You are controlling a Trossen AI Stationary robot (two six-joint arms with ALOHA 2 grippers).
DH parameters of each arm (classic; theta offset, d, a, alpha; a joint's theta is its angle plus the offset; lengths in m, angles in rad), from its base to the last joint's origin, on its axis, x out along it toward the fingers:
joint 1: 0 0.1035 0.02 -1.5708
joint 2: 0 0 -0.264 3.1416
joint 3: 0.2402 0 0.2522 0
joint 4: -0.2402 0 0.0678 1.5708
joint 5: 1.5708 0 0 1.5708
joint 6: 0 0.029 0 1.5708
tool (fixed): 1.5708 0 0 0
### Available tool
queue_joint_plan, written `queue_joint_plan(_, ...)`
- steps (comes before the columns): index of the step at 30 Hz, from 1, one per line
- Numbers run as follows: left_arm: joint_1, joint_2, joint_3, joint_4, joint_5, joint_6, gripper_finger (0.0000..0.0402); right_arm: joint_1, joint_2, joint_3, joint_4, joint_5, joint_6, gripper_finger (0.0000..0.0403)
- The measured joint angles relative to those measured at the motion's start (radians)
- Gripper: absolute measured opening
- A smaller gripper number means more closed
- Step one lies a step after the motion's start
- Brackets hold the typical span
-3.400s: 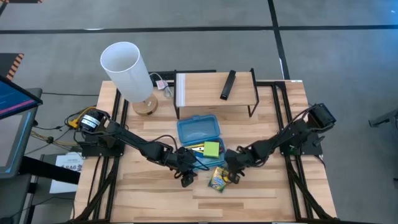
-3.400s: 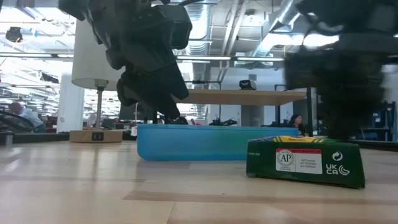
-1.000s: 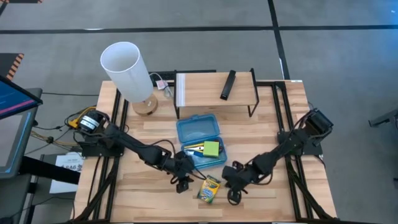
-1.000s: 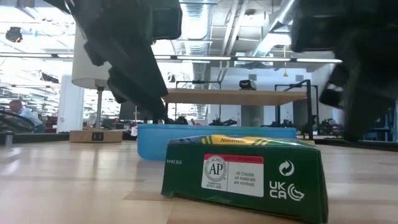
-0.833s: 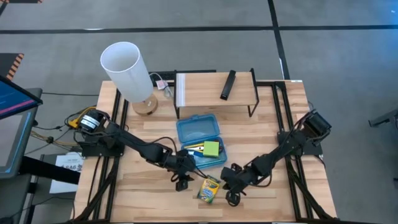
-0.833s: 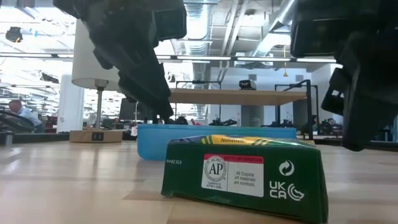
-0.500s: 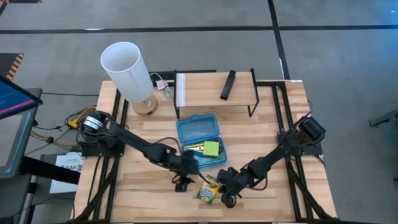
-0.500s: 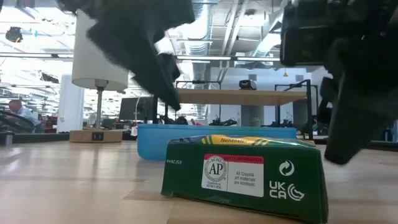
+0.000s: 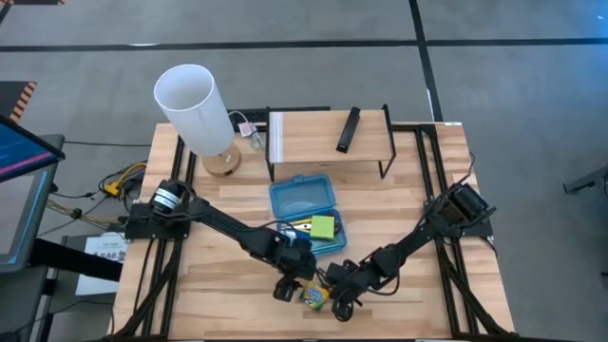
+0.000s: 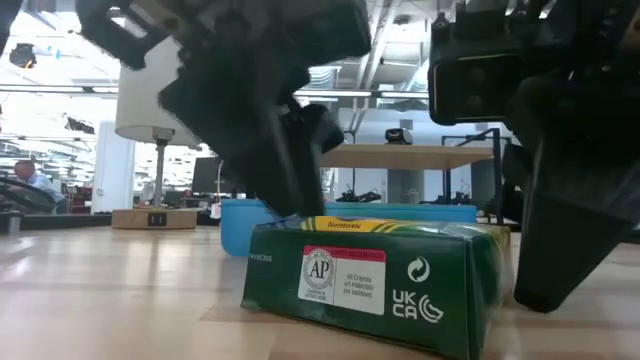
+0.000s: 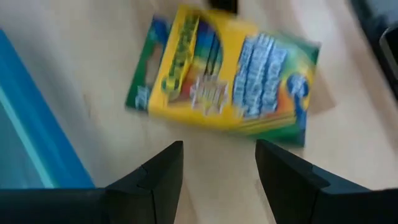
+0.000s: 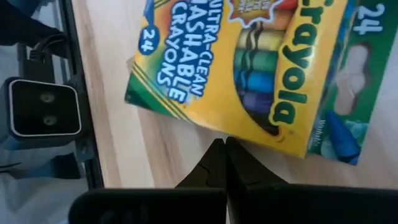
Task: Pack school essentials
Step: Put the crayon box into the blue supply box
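The yellow-green crayon box (image 9: pixel 314 295) lies flat on the wooden table near the front edge, and also shows as the crayon box (image 12: pixel 249 68) in the right wrist view. My left gripper (image 11: pixel 217 165) is open, slanting down just to the box's left with its fingers short of it. My right gripper (image 12: pixel 217 150) is shut at the box's right side. Behind them the open blue case (image 9: pixel 302 196) holds a green sticky-note pad (image 9: pixel 323 228) and yellow pencils (image 9: pixel 298 227). My right gripper's shut fingertips (image 12: pixel 217 144) meet the crayon box's long edge (image 12: pixel 214 132) from the table's right, slanting down. They push against that side instead of pinching it. The box lies flat on the table.
A tall white lamp (image 9: pixel 193 103) stands at the back left. A wooden riser shelf (image 9: pixel 313 138) at the back carries a slim black bar (image 9: pixel 349 129). Bare tabletop (image 9: pixel 209 285) lies to the near left.
My left gripper has moved toward the crayon box and the near edge, rolling as it went, and has stayed open. My right gripper has moved toward the near edge and slightly left against the box. The box has slid a little to the left and turned slightly.
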Motion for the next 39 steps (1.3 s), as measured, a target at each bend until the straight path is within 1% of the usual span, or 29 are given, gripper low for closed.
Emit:
queue_joint_plan(5,-0.001,0.000,0.000,0.009,0.002,0.025,0.0182,-0.008,0.000,0.000,-0.005,-0.001,0.006,0.0004)
queue_joint_plan(13,-0.009,0.002,0.000,-0.008,-0.005,0.037,0.0127,-0.025,0.000,0.000,-0.005,-0.002,-0.003,0.0005)
queue_joint_plan(16,-0.008,0.039,0.000,0.003,-0.001,0.032,0.0115,-0.028,0.000,0.000,-0.003,-0.001,-0.003,0.0005)
queue_joint_plan(20,-0.018,0.076,0.003,0.030,0.031,0.005,0.0113,-0.035,0.000,0.000,0.003,-0.001,-0.007,0.0005)
queue_joint_plan(26,-0.019,0.069,0.003,0.035,-0.009,-0.007,0.0112,-0.039,0.000,0.000,0.009,-0.002,-0.010,0.0005)
queue_joint_plan(33,-0.015,0.071,0.073,0.019,-0.001,-0.016,0.0112,-0.035,-0.011,0.025,-0.013,-0.024,-0.015,0.0005)
queue_joint_plan(37,-0.012,0.071,0.101,0.004,-0.013,-0.009,0.0112,-0.036,-0.047,0.051,-0.114,-0.024,-0.026,0.0005)
queue_joint_plan(39,-0.008,0.070,0.103,-0.026,-0.020,-0.017,0.0112,-0.038,-0.068,0.059,-0.142,-0.004,-0.036,0.0005)
